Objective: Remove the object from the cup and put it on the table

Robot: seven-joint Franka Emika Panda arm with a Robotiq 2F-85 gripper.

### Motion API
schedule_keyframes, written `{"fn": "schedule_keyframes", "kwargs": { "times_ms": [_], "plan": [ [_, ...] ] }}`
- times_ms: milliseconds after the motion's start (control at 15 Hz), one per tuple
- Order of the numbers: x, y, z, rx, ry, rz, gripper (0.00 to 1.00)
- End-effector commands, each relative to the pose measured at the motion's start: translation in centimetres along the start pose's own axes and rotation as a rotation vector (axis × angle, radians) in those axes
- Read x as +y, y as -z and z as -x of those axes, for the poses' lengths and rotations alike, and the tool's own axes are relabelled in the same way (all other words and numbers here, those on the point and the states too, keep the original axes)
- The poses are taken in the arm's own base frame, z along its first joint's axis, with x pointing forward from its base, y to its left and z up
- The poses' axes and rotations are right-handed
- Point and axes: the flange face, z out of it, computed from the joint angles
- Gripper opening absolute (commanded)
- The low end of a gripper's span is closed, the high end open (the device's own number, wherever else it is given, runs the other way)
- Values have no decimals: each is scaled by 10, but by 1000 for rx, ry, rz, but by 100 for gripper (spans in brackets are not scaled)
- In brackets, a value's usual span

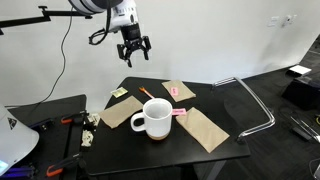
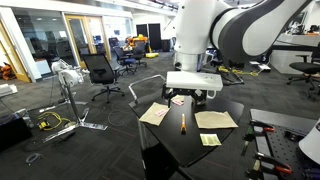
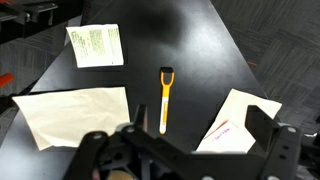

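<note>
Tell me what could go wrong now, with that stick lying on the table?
The stick is thin and lies loose on the table, so it might roll if bumped. The open gripper hangs above; a low move could perhaps clip the mug or drag a paper piece.
</note>
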Motion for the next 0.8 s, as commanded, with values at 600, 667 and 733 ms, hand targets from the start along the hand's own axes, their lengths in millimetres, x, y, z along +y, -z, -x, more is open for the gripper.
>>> {"fn": "schedule_keyframes", "kwargs": {
  "times_ms": [600,667,733],
  "plan": [
    [10,74,7,50,14,-32,100],
    [10,75,7,50,15,-33,100],
    [10,75,8,50,15,-33,100]
  ]
}}
